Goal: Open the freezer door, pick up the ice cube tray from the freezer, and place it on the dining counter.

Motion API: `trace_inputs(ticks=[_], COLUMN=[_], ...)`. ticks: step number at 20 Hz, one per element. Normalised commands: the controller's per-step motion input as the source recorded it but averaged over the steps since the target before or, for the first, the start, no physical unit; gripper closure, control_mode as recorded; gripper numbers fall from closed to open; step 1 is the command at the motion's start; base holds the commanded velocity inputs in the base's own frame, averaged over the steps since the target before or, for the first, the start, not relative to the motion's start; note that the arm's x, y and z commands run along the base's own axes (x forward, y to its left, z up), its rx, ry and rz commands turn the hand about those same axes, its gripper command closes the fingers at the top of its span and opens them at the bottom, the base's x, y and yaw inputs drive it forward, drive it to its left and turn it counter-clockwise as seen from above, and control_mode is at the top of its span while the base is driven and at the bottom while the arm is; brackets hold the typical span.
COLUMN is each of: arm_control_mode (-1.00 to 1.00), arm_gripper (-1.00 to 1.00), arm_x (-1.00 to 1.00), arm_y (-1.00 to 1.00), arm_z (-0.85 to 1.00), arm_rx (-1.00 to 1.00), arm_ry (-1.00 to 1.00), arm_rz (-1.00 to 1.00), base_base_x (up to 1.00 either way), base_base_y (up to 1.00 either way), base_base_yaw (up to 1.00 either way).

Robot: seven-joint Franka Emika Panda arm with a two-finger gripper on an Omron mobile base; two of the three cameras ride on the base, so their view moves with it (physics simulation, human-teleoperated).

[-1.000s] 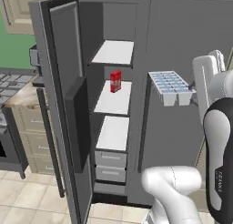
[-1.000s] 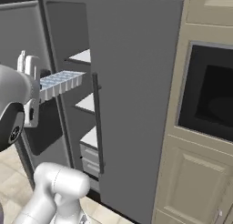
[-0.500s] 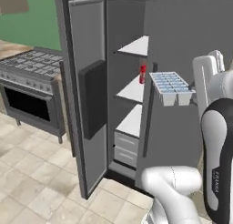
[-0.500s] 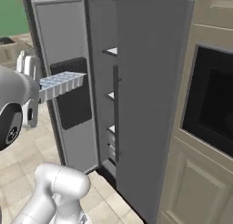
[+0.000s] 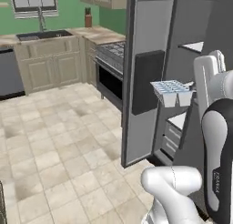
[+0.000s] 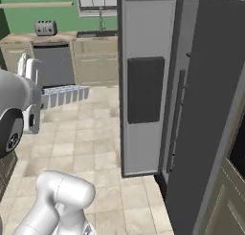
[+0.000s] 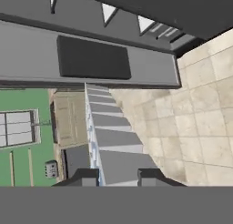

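Note:
My gripper (image 7: 117,176) is shut on one end of the pale-blue ice cube tray (image 7: 111,136), which runs away from the fingertips (image 7: 84,176). The tray (image 5: 172,92) is held level in the air at the end of the raised arm, in front of the open freezer door (image 5: 145,77) with its black dispenser panel. From the right base view the tray (image 6: 64,95) sticks out from the hand (image 6: 40,101), left of the freezer door (image 6: 143,81). Behind the door, the freezer (image 5: 191,47) shows white shelves and grey drawers. The dining counter is out of view.
A stove (image 5: 111,59) stands left of the freezer door. A beige counter with a sink (image 5: 45,36) runs along the green back wall, with a dark dishwasher (image 5: 9,73) and a toaster (image 6: 44,27). Tiled floor (image 5: 54,141) spreads out to the left.
The whole picture has swung: the base has turned away from the freezer toward the kitchen floor. The tray stays in the gripper at the same place relative to the arm.

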Motion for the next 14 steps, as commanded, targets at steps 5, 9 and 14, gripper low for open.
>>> trace_inputs(ticks=[5, 9, 14], arm_control_mode=[1.00, 1.00, 1.00], arm_gripper=[1.00, 1.00, 1.00], arm_x=[0.00, 0.00, 0.00], arm_y=[0.00, 0.00, 0.00], arm_z=[0.00, 0.00, 0.00], arm_rx=[0.00, 0.00, 0.00], arm_ry=[0.00, 0.00, 0.00], arm_rz=[0.00, 0.00, 0.00], base_base_x=[-0.24, -0.04, 0.09], base_base_y=[-0.03, 0.00, 0.00], base_base_yaw=[1.00, 1.00, 0.98])
